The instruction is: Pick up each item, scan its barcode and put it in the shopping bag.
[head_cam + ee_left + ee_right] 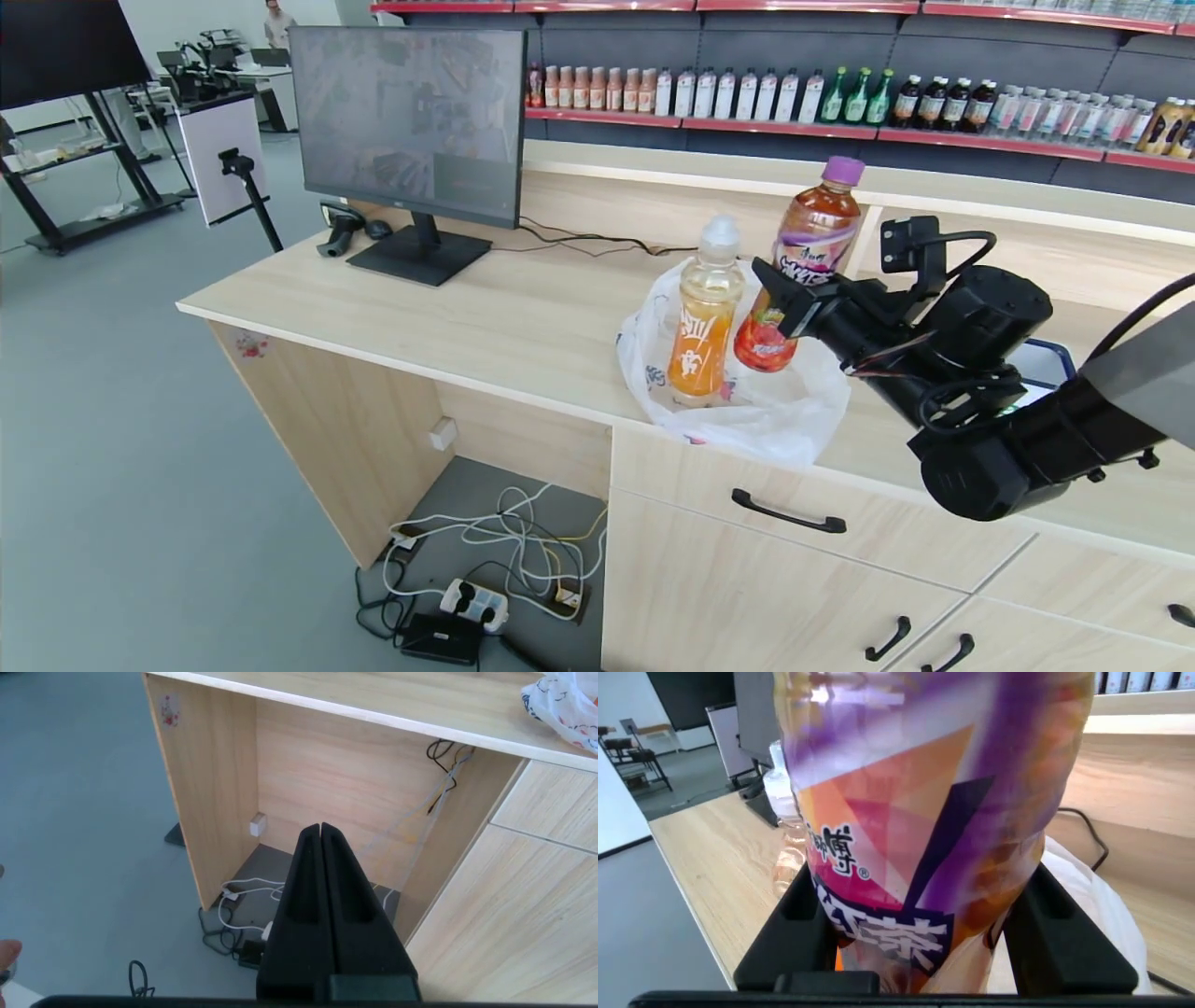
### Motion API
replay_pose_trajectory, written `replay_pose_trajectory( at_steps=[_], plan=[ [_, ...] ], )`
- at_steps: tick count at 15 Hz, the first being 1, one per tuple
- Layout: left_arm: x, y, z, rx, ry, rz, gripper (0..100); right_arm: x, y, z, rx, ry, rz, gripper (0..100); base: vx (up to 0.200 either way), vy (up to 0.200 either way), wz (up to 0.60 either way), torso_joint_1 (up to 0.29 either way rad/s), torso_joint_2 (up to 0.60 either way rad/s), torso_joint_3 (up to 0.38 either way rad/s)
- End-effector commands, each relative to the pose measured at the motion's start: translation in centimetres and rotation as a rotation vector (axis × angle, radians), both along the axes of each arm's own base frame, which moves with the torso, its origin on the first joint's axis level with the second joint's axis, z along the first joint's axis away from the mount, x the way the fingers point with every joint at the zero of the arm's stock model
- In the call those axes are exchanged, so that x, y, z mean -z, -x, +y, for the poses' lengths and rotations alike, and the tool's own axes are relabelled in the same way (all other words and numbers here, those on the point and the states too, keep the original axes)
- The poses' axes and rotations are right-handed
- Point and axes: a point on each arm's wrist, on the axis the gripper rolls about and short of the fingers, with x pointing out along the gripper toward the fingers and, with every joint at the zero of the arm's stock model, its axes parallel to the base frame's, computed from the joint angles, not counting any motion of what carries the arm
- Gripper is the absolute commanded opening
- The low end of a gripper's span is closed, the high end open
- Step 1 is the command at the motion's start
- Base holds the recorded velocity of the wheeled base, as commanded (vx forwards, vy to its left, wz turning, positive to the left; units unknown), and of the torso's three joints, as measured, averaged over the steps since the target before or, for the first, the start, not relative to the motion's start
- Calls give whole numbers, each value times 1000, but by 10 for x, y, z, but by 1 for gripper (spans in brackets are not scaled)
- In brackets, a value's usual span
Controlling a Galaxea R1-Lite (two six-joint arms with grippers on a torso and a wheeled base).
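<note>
My right gripper (780, 308) is shut on a purple-capped bottle of reddish tea (801, 266), held tilted just above the open white shopping bag (747, 411) on the counter. Up close, that purple-capped bottle (934, 812) sits between the black fingers (799, 919). An orange drink bottle with a white cap (706, 317) stands upright inside the bag, left of the held one. A handheld barcode scanner (338, 230) rests at the counter's far left, beside the monitor (409, 121). My left gripper (322, 873) hangs shut and empty above counter height, in front of the open cabinet bay.
The wooden counter (485, 317) has drawers with black handles (789, 513) under the bag. Cables and a power strip (476, 602) lie on the floor in the open bay. Shelves of bottles (840, 98) line the back wall. A blue-rimmed tray (1050, 359) sits behind my right arm.
</note>
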Motion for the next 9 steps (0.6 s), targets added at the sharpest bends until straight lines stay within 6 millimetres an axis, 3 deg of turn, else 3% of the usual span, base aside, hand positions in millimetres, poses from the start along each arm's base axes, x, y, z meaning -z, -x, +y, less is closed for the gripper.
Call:
replay_pose_trajectory(
  at_steps=[1,4,9],
  plan=[
    [0,0,0,0,0,-1,0,17,-9,-1,7,9,29,0,0,0,0,0,0,0],
    [0,0,0,0,0,-1,0,29,-14,0,7,14,42,0,0,0,0,0,0,0],
    [0,0,0,0,1,-1,0,33,-16,3,0,21,42,0,0,0,0,0,0,0]
  ],
)
